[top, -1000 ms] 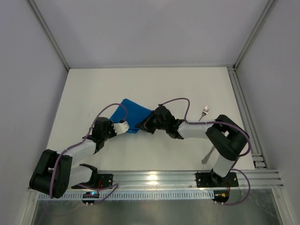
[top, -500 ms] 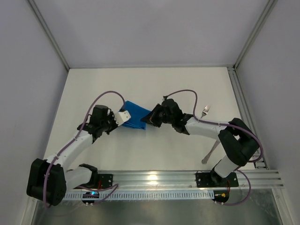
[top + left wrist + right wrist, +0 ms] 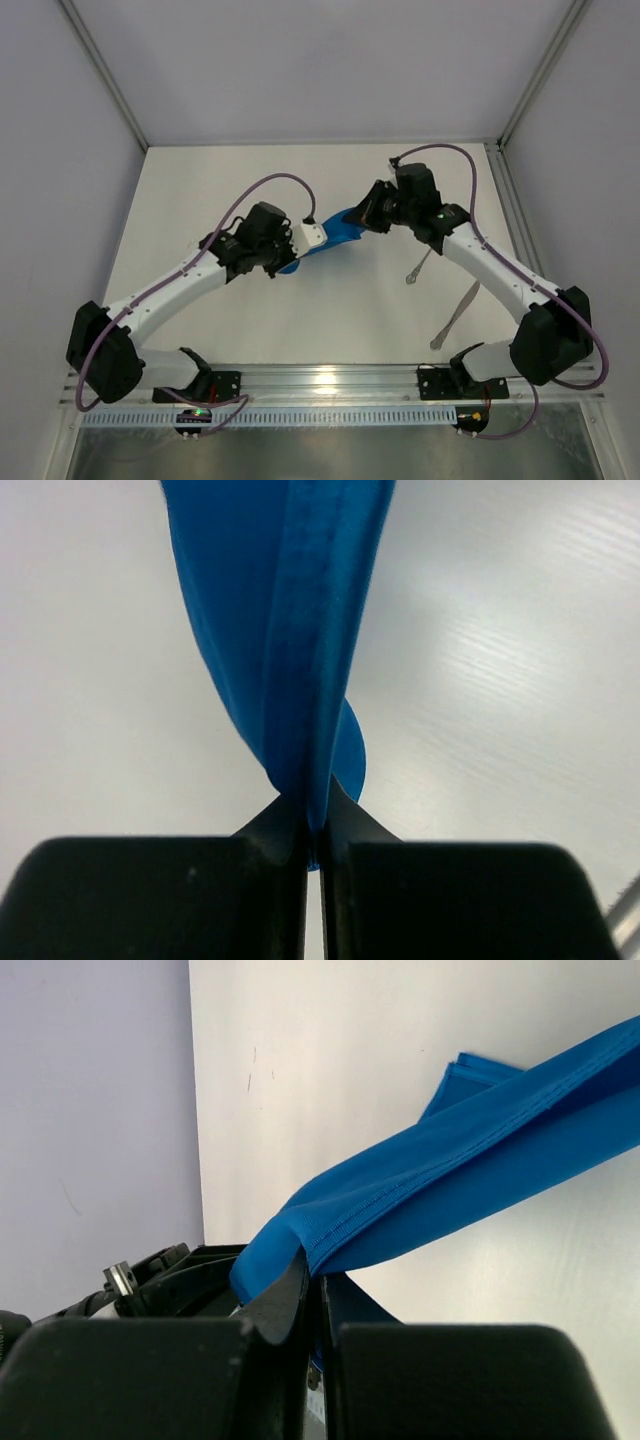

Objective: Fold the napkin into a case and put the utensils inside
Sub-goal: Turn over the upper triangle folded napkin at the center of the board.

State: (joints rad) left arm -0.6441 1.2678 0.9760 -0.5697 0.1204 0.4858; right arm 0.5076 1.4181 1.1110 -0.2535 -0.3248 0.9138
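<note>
Surroundings: white desk [image 3: 300,320] inside a lilac-walled enclosure [image 3: 60,150]; aluminium rail [image 3: 330,380] along the near edge by the arm bases; purple cables [image 3: 270,182] looping over both arms.

Utensils: one slim silver utensil [image 3: 418,268] lies flat on the desk just below and to the right of the right pincer, under that forearm, tines not discernible; a second utensil [image 3: 455,315] lies further out the same way, well apart from both pincers; neither touches the cloth.

Obstructions: nothing lies between the two pincers but the cloth itself; each arm partly covers the cloth from above.

Napkin [image 3: 345,228]: bright blue, gathered into a narrow folded band, raised off the desk and stretched between the two pincers; a slack part [image 3: 290,265] hangs below the left pincer, contact with the desk not determinable; from the right wrist a further fold shows lying beyond the band.

Left pincer [image 3: 320,238]: jaws pressed together, pinching a hemmed edge of the napkin [image 3: 290,630] at the fingertips [image 3: 345,815].

Right pincer [image 3: 364,221]: jaws pressed together, nipping the other end of the napkin [image 3: 450,1180], the cloth doubled over the tips [image 3: 290,1290].
</note>
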